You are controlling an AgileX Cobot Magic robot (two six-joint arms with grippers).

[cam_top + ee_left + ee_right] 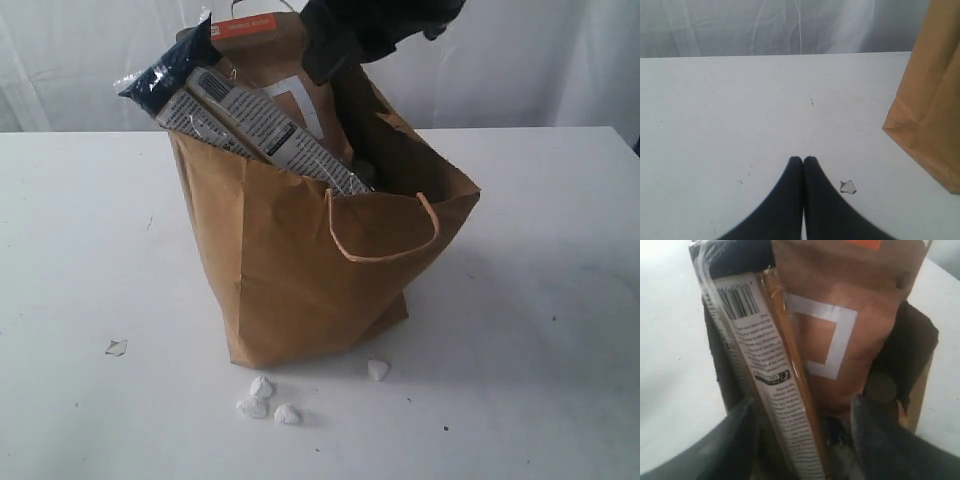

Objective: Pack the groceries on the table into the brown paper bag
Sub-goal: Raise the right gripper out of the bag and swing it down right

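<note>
The brown paper bag (300,280) stands on the table (80,250), leaning a little. A long, mostly white noodle packet (250,120) sticks out of its top at a slant. Behind it rises the brown pouch with an orange top (262,45). My right gripper (338,62) hangs over the bag's mouth. In the right wrist view it (801,402) is open, its fingers either side of the noodle packet (765,365), with the pouch (840,315) beside it. My left gripper (803,159) is shut and empty, well above the bare table (740,100), left of the bag (930,100).
Small white crumbs (262,400) lie in front of the bag, one more (377,369) to their right. A grey scrap (116,347) lies at the front left, also in the left wrist view as a scrap (848,187). A white curtain (90,60) hangs behind the table.
</note>
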